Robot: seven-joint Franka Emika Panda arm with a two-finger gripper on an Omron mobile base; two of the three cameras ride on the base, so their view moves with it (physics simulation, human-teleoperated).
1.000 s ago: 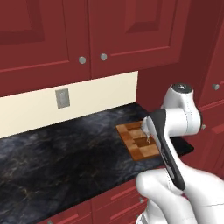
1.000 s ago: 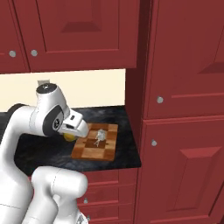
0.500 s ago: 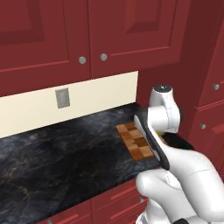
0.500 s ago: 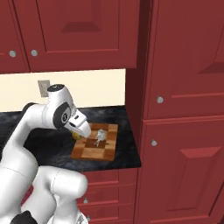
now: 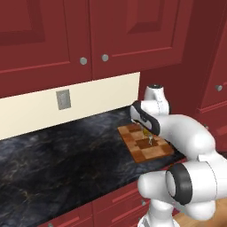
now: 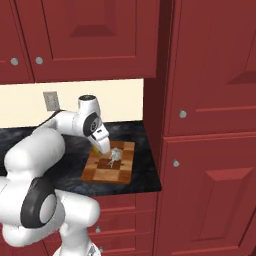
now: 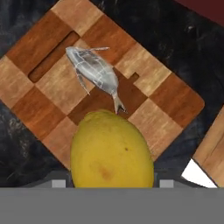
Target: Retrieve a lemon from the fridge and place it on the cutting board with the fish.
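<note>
Gripping the plump, faintly speckled yellow lemon (image 7: 112,151), the gripper (image 6: 100,148) hangs over the checkered cutting board (image 7: 155,94), whose slot and silvery fish (image 7: 94,70) the hand view details.

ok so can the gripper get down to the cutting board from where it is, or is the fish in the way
Probably yes. The gripper, jaws shut on the lemon, hangs right over the cutting board. The fish lies toward one side, leaving bare squares beside its tail to set down on.
</note>
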